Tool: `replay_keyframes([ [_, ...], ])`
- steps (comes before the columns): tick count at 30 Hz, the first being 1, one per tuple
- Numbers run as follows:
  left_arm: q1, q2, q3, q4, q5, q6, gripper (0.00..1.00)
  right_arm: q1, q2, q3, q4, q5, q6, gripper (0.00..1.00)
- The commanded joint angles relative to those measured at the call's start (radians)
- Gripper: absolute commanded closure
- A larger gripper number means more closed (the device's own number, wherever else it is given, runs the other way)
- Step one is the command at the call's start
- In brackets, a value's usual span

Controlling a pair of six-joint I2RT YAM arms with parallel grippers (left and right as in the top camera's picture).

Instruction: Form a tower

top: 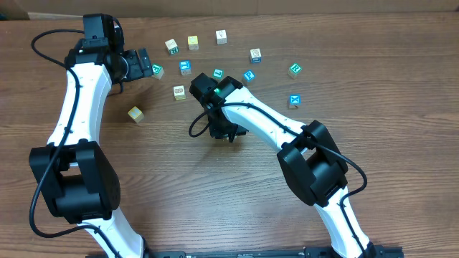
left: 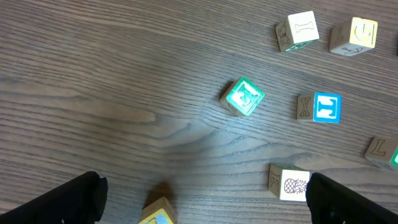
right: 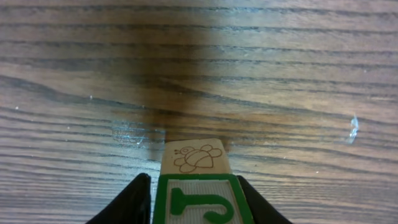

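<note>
Well, gripping a cube (right: 196,158) with the right gripper (right: 196,205) near the worktop's (top: 179,186) middle: jaws partly closed, pressed against both sides of it. Showing only one cream cube, with a green-framed J face and a bee drawing. Hovering with the left gripper (left: 208,202), jaws spread wide and empty, over a teal-faced cube (left: 242,96) toward the far edge.

Left arm (top: 77,97) and right arm (top: 267,123) have white shells, bulky black joints, looping black cables (top: 191,127).
</note>
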Motion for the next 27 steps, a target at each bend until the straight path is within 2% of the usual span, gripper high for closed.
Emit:
replay_keyframes([
  [1, -0.006, -0.028, 0.000, 0.003, 0.000, -0.010, 0.00, -0.004, 0.006, -0.009, 0.005, 0.000, 0.000, 0.64],
  [5, -0.006, -0.028, 0.000, 0.003, 0.000, -0.009, 0.00, -0.004, 0.006, -0.009, 0.016, -0.011, 0.012, 0.71],
  [15, -0.006, -0.028, 0.000, 0.003, 0.000, -0.009, 0.00, -0.004, 0.006, -0.009, 0.055, -0.050, 0.011, 0.71],
  [17, -0.006, -0.028, 0.000, 0.003, 0.000, -0.009, 0.00, -0.004, 0.006, -0.009, 0.059, -0.050, 0.011, 0.70],
  [19, -0.006, -0.028, 0.000, 0.003, 0.000, -0.009, 0.00, -0.004, 0.006, -0.009, 0.059, -0.049, 0.011, 0.63],
  [22, -0.006, -0.028, 0.000, 0.003, 0.000, -0.009, 0.00, -0.004, 0.006, -0.009, 0.060, -0.049, 0.011, 0.60],
  [27, -0.006, -0.028, 0.000, 0.003, 0.000, -0.009, 0.00, -0.004, 0.006, -0.009, 0.060, -0.049, 0.010, 0.69],
])
